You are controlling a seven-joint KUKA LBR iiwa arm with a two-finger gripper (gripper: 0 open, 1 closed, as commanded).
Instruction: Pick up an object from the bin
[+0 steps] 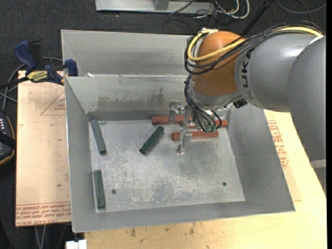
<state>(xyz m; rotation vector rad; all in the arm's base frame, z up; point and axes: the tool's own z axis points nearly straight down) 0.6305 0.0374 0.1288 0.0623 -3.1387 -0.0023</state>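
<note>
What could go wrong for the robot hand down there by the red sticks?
1. The hand hangs by two sticks lying close together, the upper red stick and the lower red stick; it might catch both or shove one away.
2. Both lie flat on the bin floor, so the hand could scrape the metal or slip off.
3. The green stick lies nearby and could get bumped.

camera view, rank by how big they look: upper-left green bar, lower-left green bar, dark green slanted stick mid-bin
1. flat green lower-left bar and flat green upper-left bar: look alike, not ranked.
2. dark green slanted stick: shortest.
</note>
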